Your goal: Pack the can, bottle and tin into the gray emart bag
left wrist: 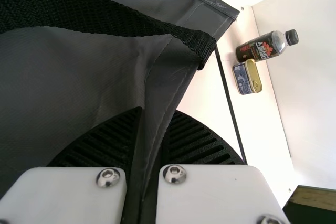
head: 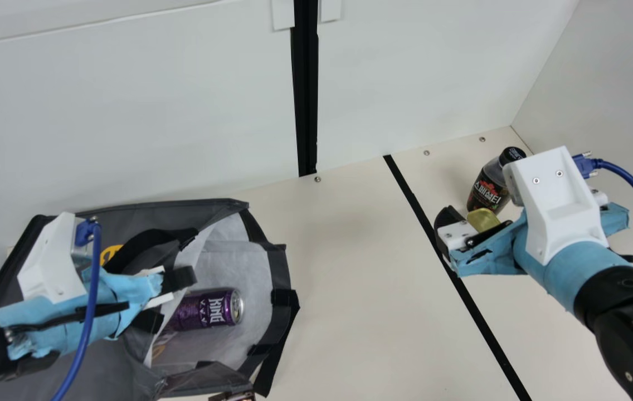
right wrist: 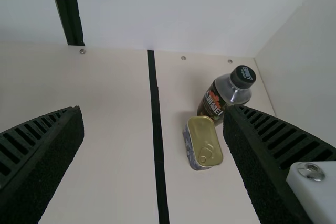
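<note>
The gray bag (head: 144, 214) lies with its mouth facing right, the purple can (head: 205, 309) inside it. My left gripper (head: 180, 287) is at the bag's mouth; in the left wrist view the left gripper (left wrist: 149, 153) is shut on the fabric of the bag (left wrist: 84, 72). My right gripper (head: 453, 236) hangs over the right side beside the tin (head: 482, 220) and bottle (head: 489, 186). In the right wrist view the right gripper (right wrist: 155, 145) stands wide open, with the gold-lidded tin (right wrist: 202, 142) nearer its right finger and the dark bottle (right wrist: 223, 95) upright behind the tin.
A black tape line (head: 433, 234) crosses the cream table (head: 344, 250) between bag and tin. White walls (head: 183, 111) rise behind the table and at the right. Part of a small dark item (head: 233, 396) shows at the front edge below the bag.
</note>
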Controlling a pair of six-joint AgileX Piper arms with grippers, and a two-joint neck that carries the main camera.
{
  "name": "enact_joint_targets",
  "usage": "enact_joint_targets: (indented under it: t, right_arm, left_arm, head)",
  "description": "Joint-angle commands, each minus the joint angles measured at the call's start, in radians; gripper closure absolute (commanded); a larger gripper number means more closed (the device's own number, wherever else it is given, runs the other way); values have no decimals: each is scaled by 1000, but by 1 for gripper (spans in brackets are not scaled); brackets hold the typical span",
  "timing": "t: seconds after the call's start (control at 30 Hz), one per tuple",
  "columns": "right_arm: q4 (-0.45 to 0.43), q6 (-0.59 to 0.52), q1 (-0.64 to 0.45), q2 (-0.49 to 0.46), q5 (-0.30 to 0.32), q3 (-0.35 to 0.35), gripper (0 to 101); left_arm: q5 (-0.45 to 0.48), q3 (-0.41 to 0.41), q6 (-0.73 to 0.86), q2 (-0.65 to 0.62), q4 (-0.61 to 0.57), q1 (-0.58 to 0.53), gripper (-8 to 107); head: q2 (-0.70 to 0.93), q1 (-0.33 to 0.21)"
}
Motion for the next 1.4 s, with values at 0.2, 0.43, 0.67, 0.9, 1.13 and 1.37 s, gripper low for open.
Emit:
enact_joint_targets:
  t: [0.2,0.43,0.67,0.9,1.13,1.37]
  right_arm:
    - [-182,197,92,-1,74,-27,11]
    - [-283,310,173,10,129,-51,11]
    - [-348,400,232,26,160,-70,11]
    - [-366,427,256,48,165,-92,11]
    - [-353,408,238,75,163,-127,11]
    - [-331,374,201,96,168,-162,11]
  left_arm:
    - [0,0,0,0,0,0,89]
    - [0,0,0,0,0,0,89]
    - [0,0,0,0,0,0,89]
    - [0,0,0,0,0,0,89]
    - [0,0,0,0,0,0,89]
    - [0,0,0,0,0,0,89]
  head:
    - [-1,-24]
    - [-1,-24]
    - [-1,-24]
    - [-1,-24]
    - [-1,-24]
    - [-1,-24]
